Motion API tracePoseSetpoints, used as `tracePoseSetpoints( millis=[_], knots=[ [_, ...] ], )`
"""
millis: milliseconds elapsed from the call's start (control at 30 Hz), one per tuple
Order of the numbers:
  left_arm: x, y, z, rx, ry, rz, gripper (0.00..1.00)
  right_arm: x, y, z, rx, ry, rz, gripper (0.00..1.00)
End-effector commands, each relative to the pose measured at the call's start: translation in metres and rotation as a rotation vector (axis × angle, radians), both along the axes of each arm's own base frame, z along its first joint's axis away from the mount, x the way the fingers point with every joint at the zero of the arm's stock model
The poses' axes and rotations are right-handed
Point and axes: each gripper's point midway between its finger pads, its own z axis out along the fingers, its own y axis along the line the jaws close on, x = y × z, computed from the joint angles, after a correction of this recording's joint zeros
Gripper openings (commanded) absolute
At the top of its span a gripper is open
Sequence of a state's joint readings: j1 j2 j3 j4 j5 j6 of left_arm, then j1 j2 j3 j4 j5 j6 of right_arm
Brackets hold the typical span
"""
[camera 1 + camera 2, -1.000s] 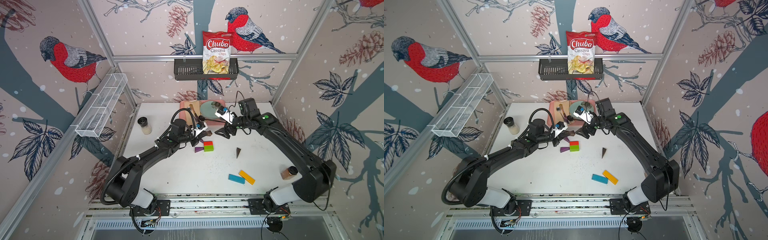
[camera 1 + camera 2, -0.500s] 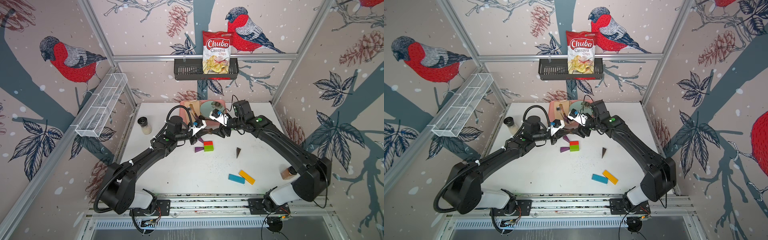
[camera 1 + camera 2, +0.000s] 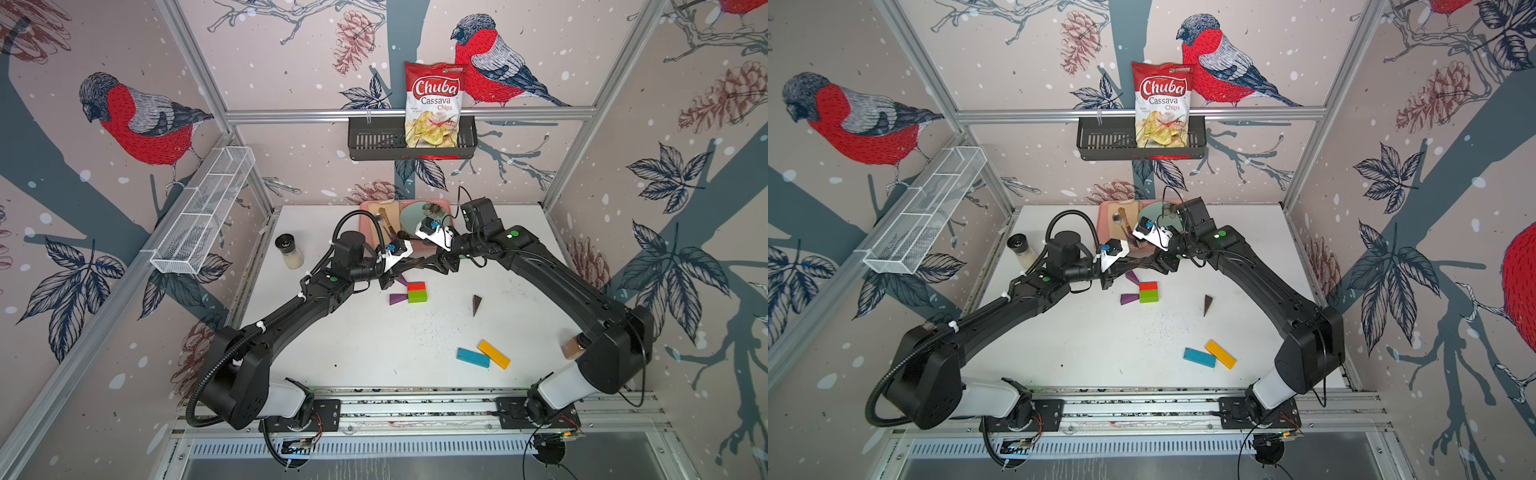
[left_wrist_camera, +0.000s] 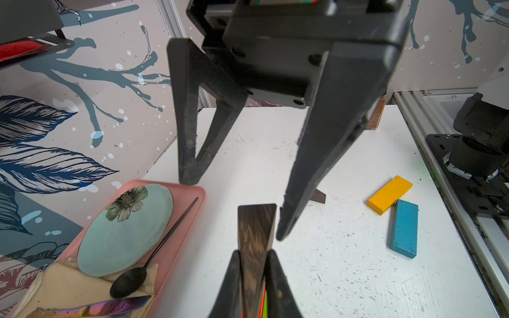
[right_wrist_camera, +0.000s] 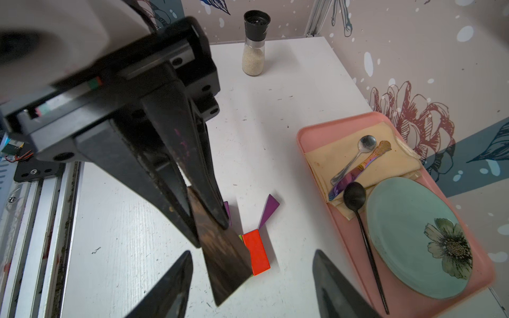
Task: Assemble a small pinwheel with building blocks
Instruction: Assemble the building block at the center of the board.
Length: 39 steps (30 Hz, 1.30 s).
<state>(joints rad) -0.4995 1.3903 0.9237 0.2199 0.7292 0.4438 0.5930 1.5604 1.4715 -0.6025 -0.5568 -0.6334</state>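
while the white table (image 3: 374,353) is carrying everything, you are reaching both arms over its far half, and their tips are meeting near the started pinwheel (image 3: 409,291). your left gripper (image 4: 253,264) is pinching the narrow end of a dark brown wedge (image 4: 256,228). your right gripper (image 5: 252,254) is standing spread, its fingers (image 5: 170,289) flanking that wedge's wide end. in the left wrist view one fingertip is sitting just beside the wedge's edge, and contact is not clear.

behind the grippers, a pink tray (image 5: 316,132) is lying at the far edge. toward the front, on your right arm's side, the blue bar (image 3: 473,358) and yellow bar (image 3: 493,354) are lying flat and touching each other, well apart from the hub. at the middle, the red brick (image 3: 416,286) and green brick (image 3: 417,296) are sitting side by side. one purple wedge (image 3: 398,299) is touching the green brick, and another purple wedge (image 3: 401,279) is pointing at the red brick's corner. a second dark brown wedge (image 3: 476,304) is lying alone between the hub and the bars.
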Motion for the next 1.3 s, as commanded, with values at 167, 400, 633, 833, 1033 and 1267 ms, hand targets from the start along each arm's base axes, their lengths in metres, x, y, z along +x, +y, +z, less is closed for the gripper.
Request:
tracePoseSetpoints(
  millis=[167, 400, 633, 833, 1033, 1267],
  knots=[
    [0.004, -0.001, 0.009, -0.022, -0.016, 0.002, 0.00, -0.002, 0.007, -0.003, -0.004, 0.025, 0.043, 0.54],
    [0.005, 0.000, 0.010, -0.021, -0.019, 0.010, 0.00, -0.003, 0.008, -0.013, -0.030, 0.042, 0.056, 0.47],
    [0.007, 0.001, 0.010, -0.023, -0.019, 0.017, 0.00, -0.003, 0.008, -0.018, -0.048, 0.051, 0.061, 0.43],
    [0.008, 0.001, 0.008, -0.020, -0.013, 0.018, 0.00, 0.001, 0.010, -0.019, -0.053, 0.045, 0.062, 0.33],
    [0.010, 0.002, 0.004, -0.008, 0.008, 0.031, 0.00, 0.003, 0.012, -0.020, -0.066, 0.033, 0.070, 0.20],
    [0.016, 0.002, 0.000, -0.003, 0.052, 0.046, 0.00, 0.010, 0.009, -0.020, -0.093, -0.033, 0.075, 0.08]
  ],
)
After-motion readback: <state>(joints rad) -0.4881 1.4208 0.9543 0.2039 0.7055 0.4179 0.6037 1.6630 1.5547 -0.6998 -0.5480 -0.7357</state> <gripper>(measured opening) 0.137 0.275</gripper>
